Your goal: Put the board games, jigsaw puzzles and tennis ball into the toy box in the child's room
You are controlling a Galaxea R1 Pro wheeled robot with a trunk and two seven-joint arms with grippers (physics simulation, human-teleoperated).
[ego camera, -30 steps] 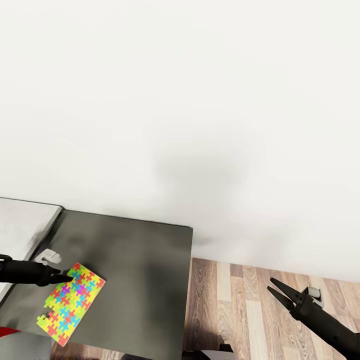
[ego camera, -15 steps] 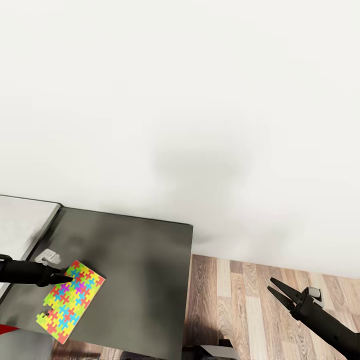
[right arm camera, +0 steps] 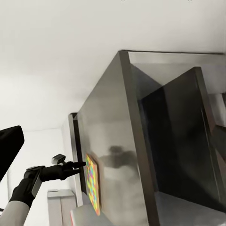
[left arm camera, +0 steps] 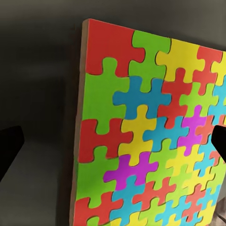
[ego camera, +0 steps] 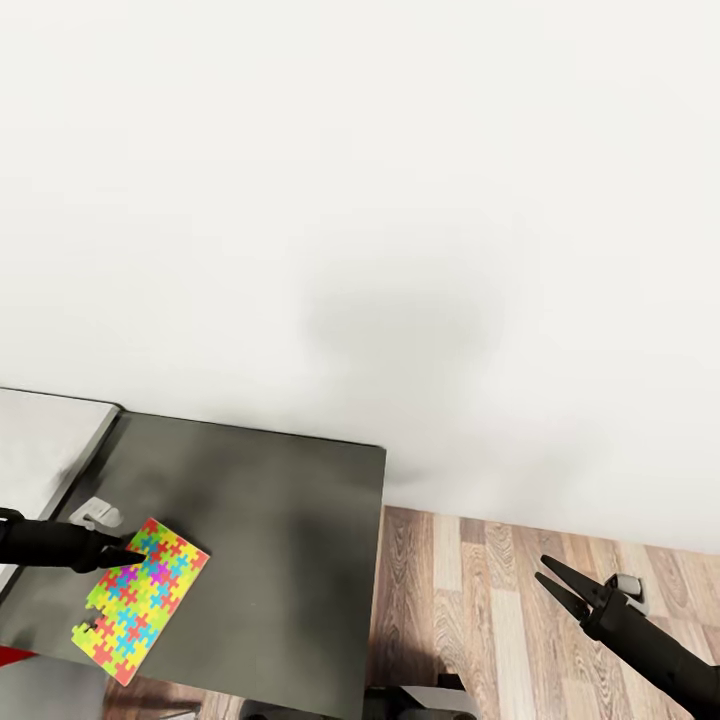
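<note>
Left hand [ego camera: 135, 546] reaches in level from the left edge of the head view, its dark forearm low over the worktop [ego camera: 290, 560]. Its tips sit at the upper corner of the jigsaw puzzle [ego camera: 140, 598], and the head view does not resolve whether they are apart or clamped on that edge. The left wrist view shows one dark finger [left arm camera: 9, 150] at each side of the frame, spread wide, with the puzzle [left arm camera: 150, 136] between them, its far side running out of frame.

The puzzle lies flat on the lower dark grey section of the worktop, near its left front part, with one notch missing at its lower left edge. A small pale grey fitting [ego camera: 97, 515] sits just behind the hand. The raised pale grey worktop section [ego camera: 45, 440] is cut off at the left.

Right hand [ego camera: 550, 583] hangs over the wood plank floor [ego camera: 480, 600], well apart from the worktop, fingers spread in a V, holding nothing.
</note>
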